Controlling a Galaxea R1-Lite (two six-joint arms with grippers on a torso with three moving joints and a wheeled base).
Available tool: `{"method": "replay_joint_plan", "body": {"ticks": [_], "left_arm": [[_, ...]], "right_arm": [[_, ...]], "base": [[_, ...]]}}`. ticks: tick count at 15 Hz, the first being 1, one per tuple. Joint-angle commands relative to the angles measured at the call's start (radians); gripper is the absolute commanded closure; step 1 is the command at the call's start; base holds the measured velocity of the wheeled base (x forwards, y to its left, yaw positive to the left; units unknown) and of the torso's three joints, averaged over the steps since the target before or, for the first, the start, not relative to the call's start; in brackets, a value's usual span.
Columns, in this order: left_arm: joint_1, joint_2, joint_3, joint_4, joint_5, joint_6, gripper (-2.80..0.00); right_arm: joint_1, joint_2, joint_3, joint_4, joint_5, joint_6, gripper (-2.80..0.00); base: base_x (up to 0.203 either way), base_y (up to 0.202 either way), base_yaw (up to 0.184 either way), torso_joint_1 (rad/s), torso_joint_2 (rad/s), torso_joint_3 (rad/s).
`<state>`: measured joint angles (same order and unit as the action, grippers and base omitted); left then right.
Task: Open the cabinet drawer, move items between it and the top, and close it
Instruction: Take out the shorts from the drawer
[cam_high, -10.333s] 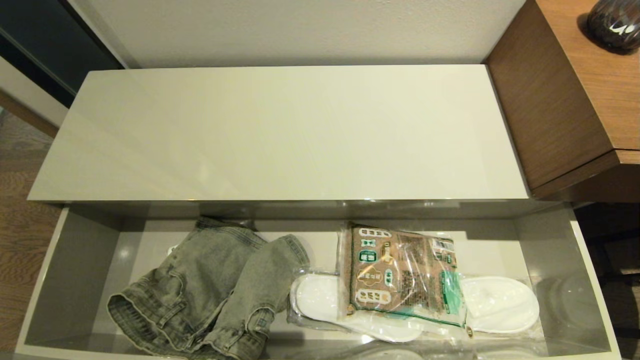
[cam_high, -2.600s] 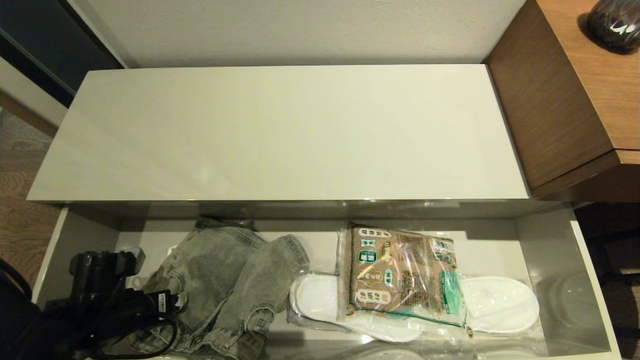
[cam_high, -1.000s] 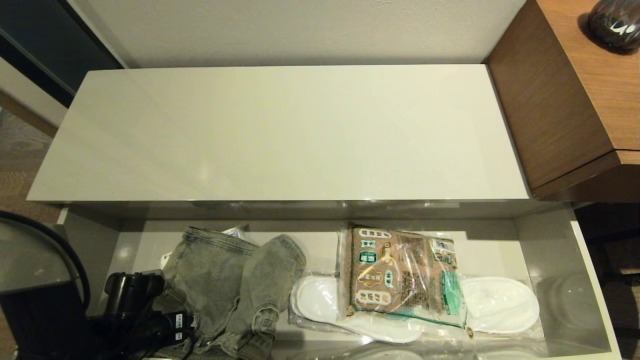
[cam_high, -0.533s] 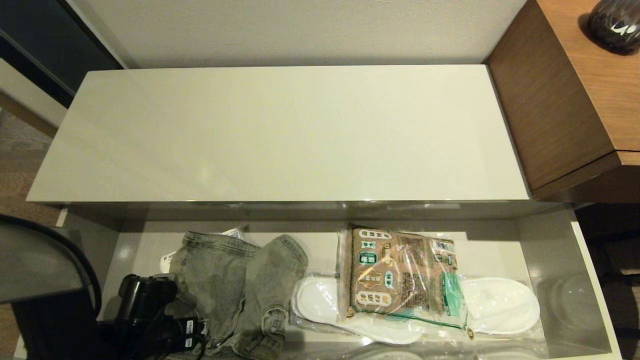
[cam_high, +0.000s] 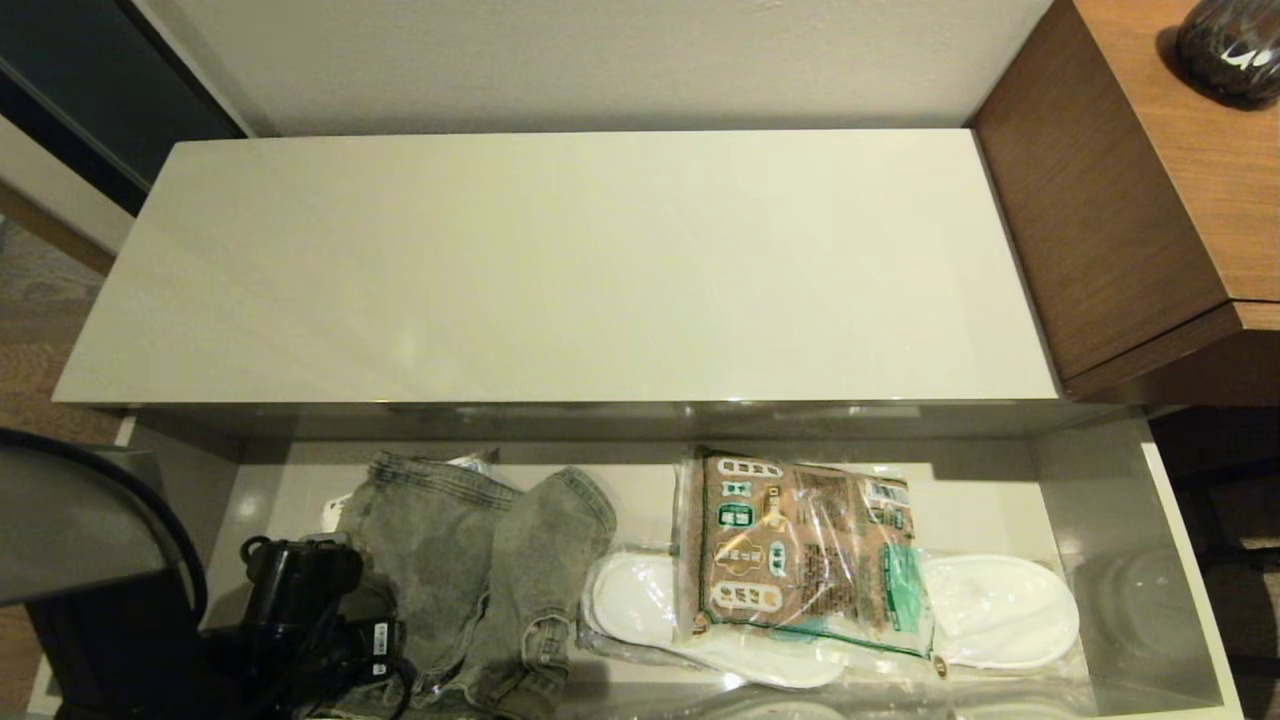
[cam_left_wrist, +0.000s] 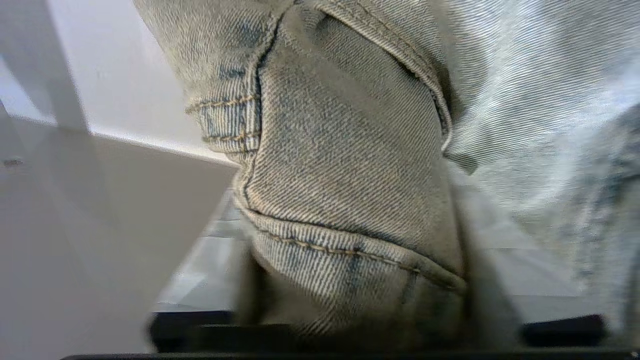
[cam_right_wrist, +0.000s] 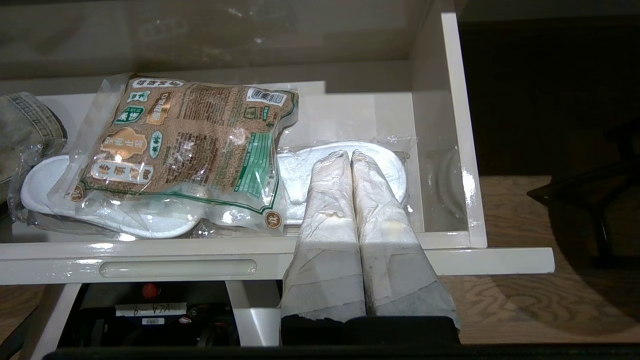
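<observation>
The cabinet drawer (cam_high: 1185, 560) stands pulled out below the bare top (cam_high: 560, 270). Faded grey jeans (cam_high: 480, 560) lie bunched in its left half. My left gripper (cam_high: 320, 620) is down at their near-left corner, shut on the jeans; in the left wrist view denim (cam_left_wrist: 345, 150) fills the picture and hides the fingers. The clear packet (cam_high: 800, 545) with brown contents rests on the slippers right of centre. My right gripper (cam_right_wrist: 351, 154), seen only in its wrist view, hovers shut and empty over the drawer's front edge, beside the packet (cam_right_wrist: 185, 135).
White slippers (cam_high: 1000, 610) in clear plastic lie under the packet. A small white pack (cam_high: 335, 515) peeks out behind the jeans. The brown wood-grain desk (cam_high: 1150, 180) with a dark vase (cam_high: 1230, 45) stands at the right. One slim notch (cam_right_wrist: 177, 268) shows on the drawer front.
My left arm came into the drawer from the left and moved right onto the jeans. The jeans have bunched up. Packet and slippers have not moved.
</observation>
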<state>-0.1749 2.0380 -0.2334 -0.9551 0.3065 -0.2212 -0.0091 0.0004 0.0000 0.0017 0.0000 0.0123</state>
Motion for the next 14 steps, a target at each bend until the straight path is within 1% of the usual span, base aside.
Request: {"method": "replay_joint_plan", "body": {"ticks": [1,4,5,6,7,9,12,13,14], "left_arm": [[0.0,-0.03,-0.004,-0.011,0.003,0.0,0.0],[0.0,-0.117,-0.021,0.019,0.003,0.008,0.0],[0.0,-0.122,-0.026,0.03,0.003,0.01,0.0],[0.0,-0.152,-0.041,0.07,0.003,0.01,0.0],[0.0,-0.207,-0.061,0.12,0.003,0.01,0.0],[0.0,-0.336,-0.125,0.279,-0.002,0.006,0.0],[0.001,-0.465,-0.217,0.482,-0.021,-0.004,0.0],[0.001,-0.492,-0.245,0.535,-0.028,-0.008,0.0],[0.002,-0.495,-0.248,0.539,-0.03,-0.009,0.0]], "right_arm": [[0.0,-0.002,0.003,0.0,0.0,0.0,0.0],[0.0,-0.002,0.003,0.0,0.0,0.0,0.0],[0.0,-0.002,0.003,0.0,0.0,0.0,0.0],[0.0,-0.002,0.003,0.0,0.0,0.0,0.0],[0.0,-0.002,0.003,0.0,0.0,0.0,0.0],[0.0,-0.002,0.003,0.0,0.0,0.0,0.0],[0.0,-0.002,0.003,0.0,0.0,0.0,0.0],[0.0,-0.002,0.003,0.0,0.0,0.0,0.0],[0.0,-0.002,0.003,0.0,0.0,0.0,0.0]], "base": [[0.0,0.0,0.0,0.0,0.0,0.0],[0.0,0.0,0.0,0.0,0.0,0.0],[0.0,0.0,0.0,0.0,0.0,0.0],[0.0,0.0,0.0,0.0,0.0,0.0],[0.0,0.0,0.0,0.0,0.0,0.0],[0.0,0.0,0.0,0.0,0.0,0.0],[0.0,0.0,0.0,0.0,0.0,0.0],[0.0,0.0,0.0,0.0,0.0,0.0],[0.0,0.0,0.0,0.0,0.0,0.0]]}}
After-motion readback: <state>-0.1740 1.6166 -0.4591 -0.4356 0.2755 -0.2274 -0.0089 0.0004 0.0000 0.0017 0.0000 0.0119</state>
